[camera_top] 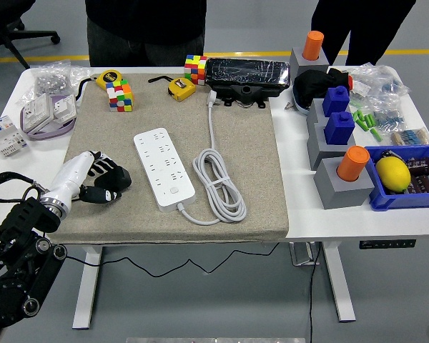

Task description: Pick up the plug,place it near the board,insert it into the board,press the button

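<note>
A black plug (119,178) lies on the beige mat (250,157), left of the white power strip (163,167). My left hand (102,181), white with black fingers, reaches in from the lower left. Its fingers (101,168) curl over the plug's far side and the thumb sits on its near side, closed around it. The plug still rests on the mat. The strip's button (174,191) is near its front end. Its white cable (218,182) lies coiled to the right. My right hand is out of view.
Cubes (119,94), tape measures (180,88) and a black wrapped device (247,74) stand at the mat's back. Grey blocks with orange and blue pieces (341,146) and a blue bin with a lemon (392,173) stand at the right. Two people stand at the far side.
</note>
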